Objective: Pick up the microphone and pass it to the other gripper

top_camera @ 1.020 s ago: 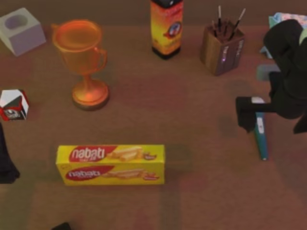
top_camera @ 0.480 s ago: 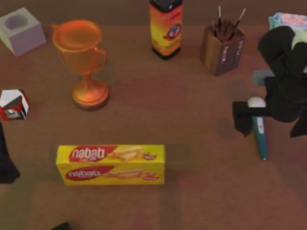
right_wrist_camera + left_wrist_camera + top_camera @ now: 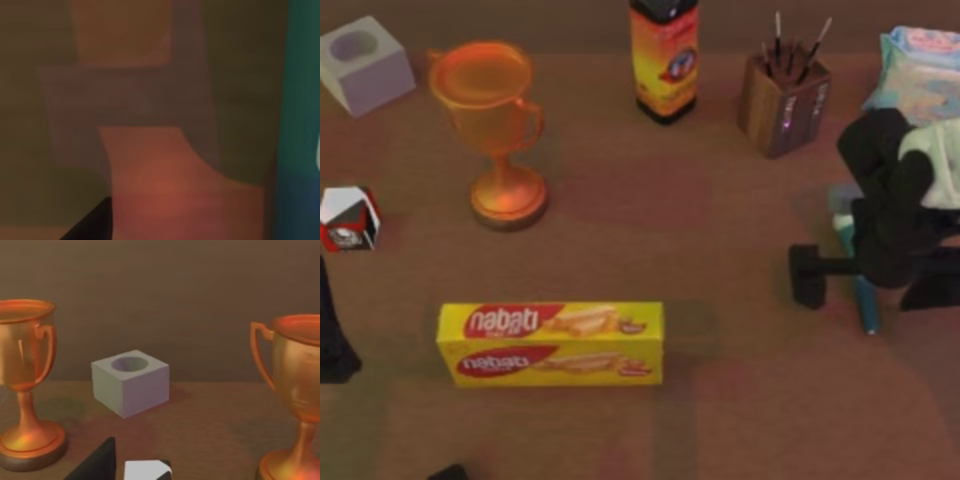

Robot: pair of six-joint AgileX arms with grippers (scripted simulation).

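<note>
The microphone (image 3: 867,308) lies flat on the table at the right. Only parts of its dark teal handle show in the top view; its white head is still partly in view behind my right gripper. My right gripper (image 3: 868,284) hangs over it, open wide, one finger (image 3: 807,277) to the handle's left and the other to its right, so the handle lies between them. The right wrist view shows the teal handle (image 3: 300,125) close by and one black fingertip (image 3: 97,222). My left arm (image 3: 334,340) stays parked at the table's left edge, with one fingertip (image 3: 100,462) showing, open.
A yellow biscuit box (image 3: 550,343) lies front centre. An orange trophy (image 3: 495,120), a bottle (image 3: 666,55) and a wooden pen holder (image 3: 783,95) stand at the back. A grey holed block (image 3: 365,65) and a red-white cube (image 3: 348,218) sit left. A pale blue pack (image 3: 920,60) lies back right.
My right gripper has turned and shifted over the microphone, its fingers now spread on both sides of the handle. The white head is still partly in view. The microphone has not moved.
</note>
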